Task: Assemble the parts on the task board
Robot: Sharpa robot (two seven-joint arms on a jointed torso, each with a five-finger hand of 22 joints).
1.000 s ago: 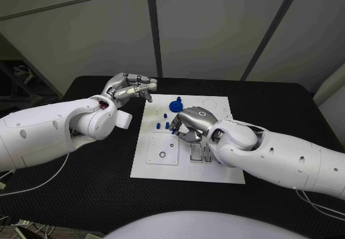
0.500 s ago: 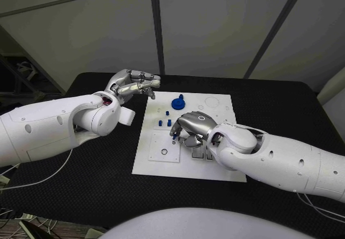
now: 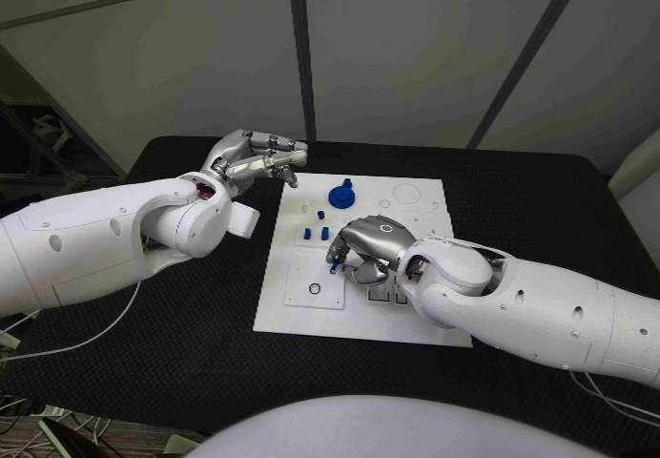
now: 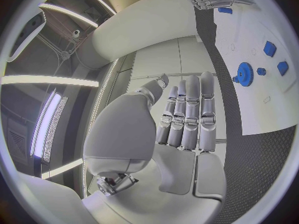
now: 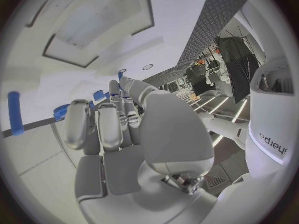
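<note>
Your right robot hand (image 3: pixel 369 244) hovers curled over the task board (image 3: pixel 360 315) – its grip hidden; your left robot hand (image 3: pixel 255 160) hovers empty, fingers curled, beside the blue gear (image 3: pixel 340 199).

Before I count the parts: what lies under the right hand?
The right hand hovers over the task board, beside small blue parts. Whatever is beneath its palm is covered.

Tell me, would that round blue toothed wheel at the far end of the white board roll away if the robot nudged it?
Probably not. The blue gear seems to lie flat on the task board, so a nudge would likely slide it rather than roll it. It looks like small, stiff plastic, so probably light. Its toothed rim may give fingers some purchase.
</note>
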